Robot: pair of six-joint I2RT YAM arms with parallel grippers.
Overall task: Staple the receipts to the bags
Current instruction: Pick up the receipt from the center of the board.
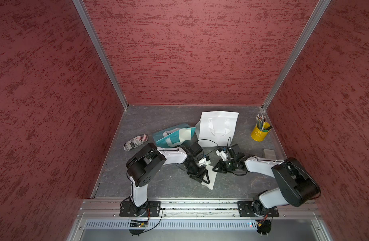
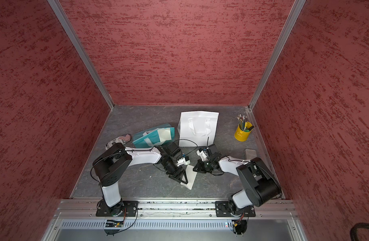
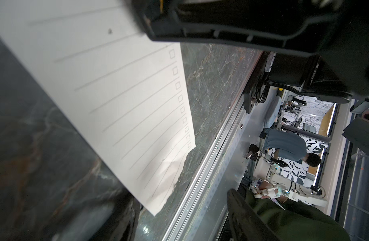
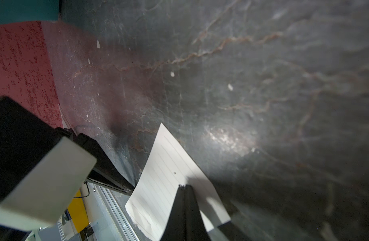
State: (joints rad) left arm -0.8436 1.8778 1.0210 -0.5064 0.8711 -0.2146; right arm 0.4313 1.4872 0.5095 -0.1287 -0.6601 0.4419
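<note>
Right wrist view first: shows the right claw [image 4: 184, 187] with its tips together and holding nothing, resting on a lined receipt [image 4: 164, 162] near one end. Shows also this receipt lying flat on the dark bench [image 4: 263, 83], at the front, well apart from both bags. From a top view, finds the left claw [image 1: 201, 179] low over the same receipt, jaws standing apart; cannot tell whether these touch the paper. Expect very thin, light and limp paper, easy to crease, to tear at the ragged end, or to slide away on the smooth bench. Better therefore to pin one end and to pinch the free long edge gently, near the middle. Expect the teal bag [image 1: 169, 138] and the white bag [image 1: 218, 130], both flat further back, to be of stiffer paper, keeping their creased shape when lifted. Notes a pale strip [image 1: 184, 133] on the teal bag, probably the second receipt, but cannot make out any staple there. Cannot find the stapler with certainty in any view. Cannot read much from the left wrist view either, with dark claw fingers [image 3: 231, 23] filling its edges; from above, loses part of the receipt under the left claw.
</note>
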